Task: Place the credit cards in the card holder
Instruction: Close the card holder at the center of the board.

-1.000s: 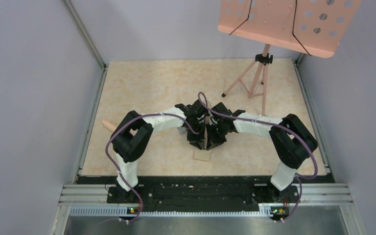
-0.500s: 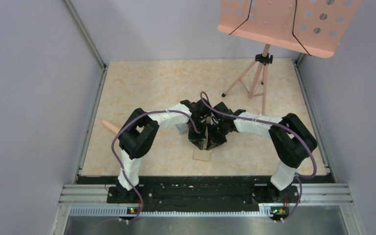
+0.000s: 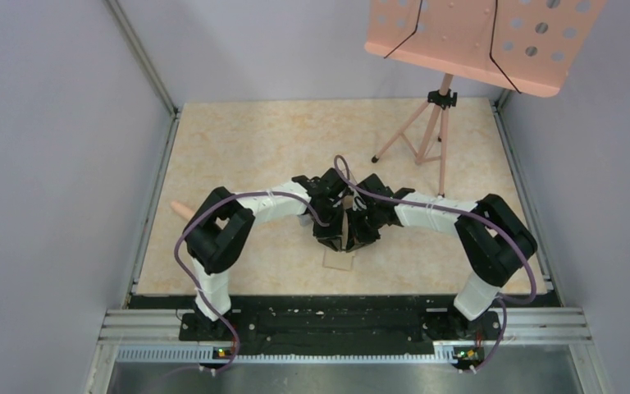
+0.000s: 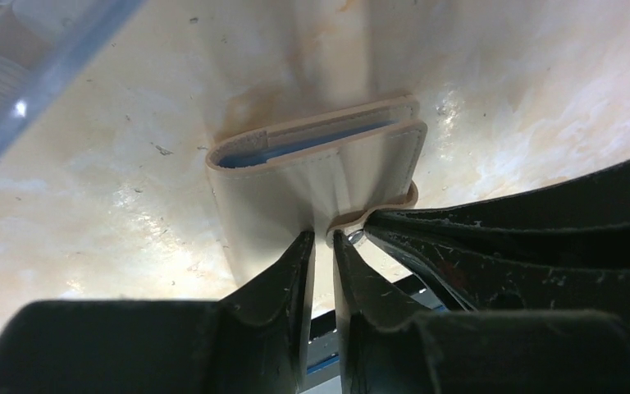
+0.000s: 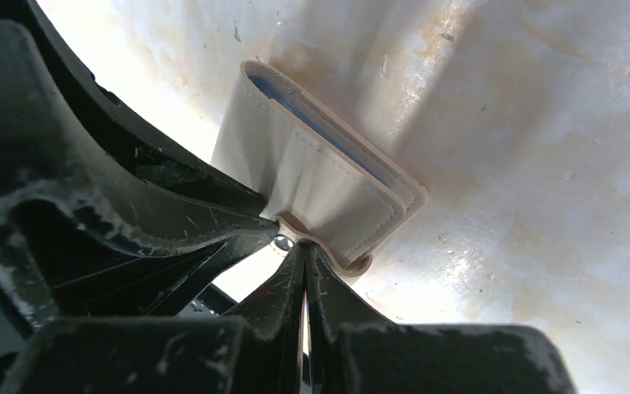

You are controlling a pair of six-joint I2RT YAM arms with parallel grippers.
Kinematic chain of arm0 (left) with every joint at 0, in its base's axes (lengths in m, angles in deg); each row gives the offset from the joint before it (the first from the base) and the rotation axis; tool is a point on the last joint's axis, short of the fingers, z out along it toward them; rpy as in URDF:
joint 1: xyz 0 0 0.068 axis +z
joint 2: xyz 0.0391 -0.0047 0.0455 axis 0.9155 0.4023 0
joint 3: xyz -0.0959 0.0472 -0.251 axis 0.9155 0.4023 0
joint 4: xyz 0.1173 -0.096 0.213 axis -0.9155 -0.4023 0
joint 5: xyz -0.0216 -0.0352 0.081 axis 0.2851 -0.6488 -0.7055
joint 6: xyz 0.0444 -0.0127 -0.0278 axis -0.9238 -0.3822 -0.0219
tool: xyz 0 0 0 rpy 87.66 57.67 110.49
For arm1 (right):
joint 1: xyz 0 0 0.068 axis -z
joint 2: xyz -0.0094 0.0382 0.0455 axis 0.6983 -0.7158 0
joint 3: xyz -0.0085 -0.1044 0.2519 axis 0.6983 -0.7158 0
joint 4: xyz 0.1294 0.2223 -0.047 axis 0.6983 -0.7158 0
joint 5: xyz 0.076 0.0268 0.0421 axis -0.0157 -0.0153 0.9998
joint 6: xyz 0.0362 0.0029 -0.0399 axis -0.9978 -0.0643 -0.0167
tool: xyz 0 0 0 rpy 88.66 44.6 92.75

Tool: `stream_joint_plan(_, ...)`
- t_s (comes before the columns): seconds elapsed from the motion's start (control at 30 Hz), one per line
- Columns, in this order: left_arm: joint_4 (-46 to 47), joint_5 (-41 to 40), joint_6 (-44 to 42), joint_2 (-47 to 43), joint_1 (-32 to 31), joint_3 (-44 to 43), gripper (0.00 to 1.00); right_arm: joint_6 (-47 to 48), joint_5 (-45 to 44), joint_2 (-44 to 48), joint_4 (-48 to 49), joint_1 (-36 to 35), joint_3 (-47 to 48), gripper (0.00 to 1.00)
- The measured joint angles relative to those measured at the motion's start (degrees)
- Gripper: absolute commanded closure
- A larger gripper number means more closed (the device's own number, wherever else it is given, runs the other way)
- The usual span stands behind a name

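The card holder (image 4: 312, 176) is a tan folded wallet with a light blue inside, on the table between both grippers. My left gripper (image 4: 321, 240) is slightly open at its near edge. My right gripper (image 5: 302, 246) is shut on the snap flap of the card holder (image 5: 320, 185). In the top view the two grippers (image 3: 334, 234) (image 3: 354, 234) meet at mid-table, with a sliver of the card holder (image 3: 345, 215) between them. No credit card shows clearly. A pale thin rectangle (image 3: 339, 258) lies just in front of the grippers, and I cannot tell what it is.
A clear plastic box (image 4: 16, 66) sits close to the left of the wallet, under my left forearm. A peach stick (image 3: 182, 209) lies at the table's left edge. A music stand's tripod (image 3: 426, 135) stands at the back right.
My left arm's elbow swung right and then back left. Both grippers stayed together on the card holder at mid-table.
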Motion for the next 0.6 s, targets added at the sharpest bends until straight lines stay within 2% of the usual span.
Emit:
stream_joint_plan(0.2,4.8,3.8,0.0,-1.9,1.7,3.7,0.76,1.0,0.2,0.0,0.2,0.0,0.0,1.0)
stream_joint_plan(0.6,6.3,4.4,0.2,-2.8,2.0,4.9,0.77,1.0,-1.8,1.5,0.3,-1.1,-0.5,1.0)
